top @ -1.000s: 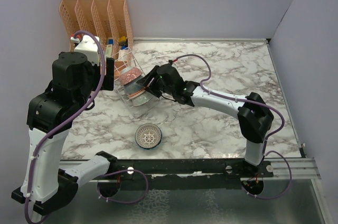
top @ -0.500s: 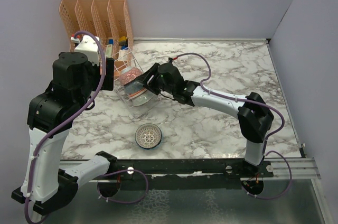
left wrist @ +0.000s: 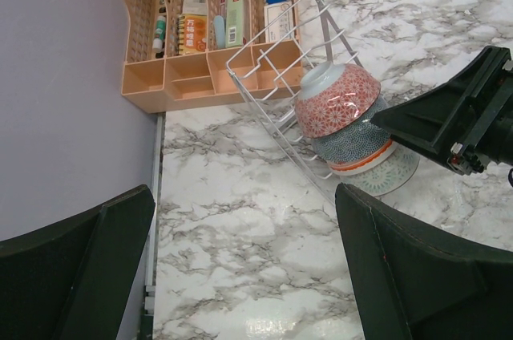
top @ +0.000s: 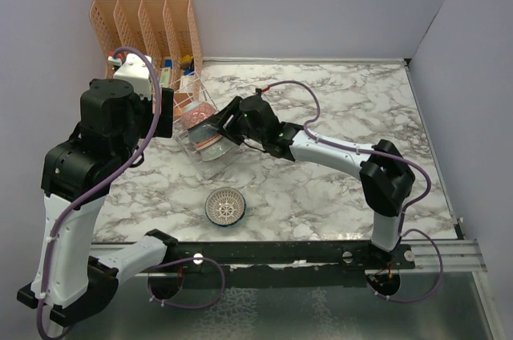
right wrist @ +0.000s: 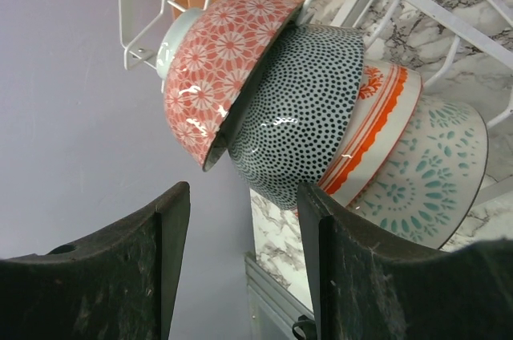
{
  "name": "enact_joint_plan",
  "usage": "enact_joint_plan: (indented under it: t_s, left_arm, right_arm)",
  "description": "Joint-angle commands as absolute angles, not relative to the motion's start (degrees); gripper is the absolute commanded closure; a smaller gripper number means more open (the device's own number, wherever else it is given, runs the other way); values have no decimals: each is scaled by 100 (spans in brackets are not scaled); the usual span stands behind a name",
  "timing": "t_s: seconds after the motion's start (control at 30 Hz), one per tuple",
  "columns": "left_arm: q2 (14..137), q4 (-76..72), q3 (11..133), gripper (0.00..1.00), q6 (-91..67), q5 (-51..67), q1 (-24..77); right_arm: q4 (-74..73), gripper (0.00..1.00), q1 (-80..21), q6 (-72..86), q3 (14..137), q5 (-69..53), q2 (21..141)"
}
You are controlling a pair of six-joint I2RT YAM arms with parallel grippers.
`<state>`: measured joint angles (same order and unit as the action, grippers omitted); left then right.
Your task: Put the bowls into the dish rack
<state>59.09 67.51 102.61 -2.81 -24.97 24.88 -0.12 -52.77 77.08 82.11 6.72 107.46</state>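
Observation:
The silvery wire dish rack [top: 190,83] stands tilted next to the orange organizer. Several bowls are nested on their sides in it: a red floral bowl [right wrist: 224,59] with a pale green base, a dark dotted bowl [right wrist: 304,115], a grey-white bowl with a red rim [right wrist: 377,131] and a green leaf-patterned bowl [right wrist: 429,180]. The white bowl with a dark lattice [top: 225,206] sits alone on the marble table. My right gripper [top: 223,126] is open and empty, right at the nested bowls. My left gripper [top: 166,111] is open and empty, held high to the left of the rack.
An orange slotted organizer [top: 148,23] with small bottles and boxes stands at the back left, against the wall. Grey walls close off the left, back and right. In the left wrist view the rack [left wrist: 240,84] touches the organizer [left wrist: 184,87].
My right gripper has moved slightly left, closer to the bowls in the rack. The left arm and the lattice bowl have not moved.

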Motion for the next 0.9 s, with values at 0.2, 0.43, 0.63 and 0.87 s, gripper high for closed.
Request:
enact_joint_plan:
  t_s: [0.2, 0.43, 0.63, 0.87]
  left_arm:
    - [5860, 6681, 10234, 1, -222, -2655, 2505]
    - [5847, 6663, 10204, 1, -215, -2683, 2505]
    - [5837, 6662, 10204, 1, -202, -2715, 2505]
    - [5828, 6671, 10214, 1, -209, -2742, 2511]
  right_arm:
    - [-214, 44, -5250, 7642, 8394, 520, 11044]
    - [712, 44, -5256, 7532, 8048, 635, 10963]
    - [1357, 44, -5251, 7411, 8041, 482, 11069]
    - [1507, 44, -5251, 7426, 7911, 463, 10973]
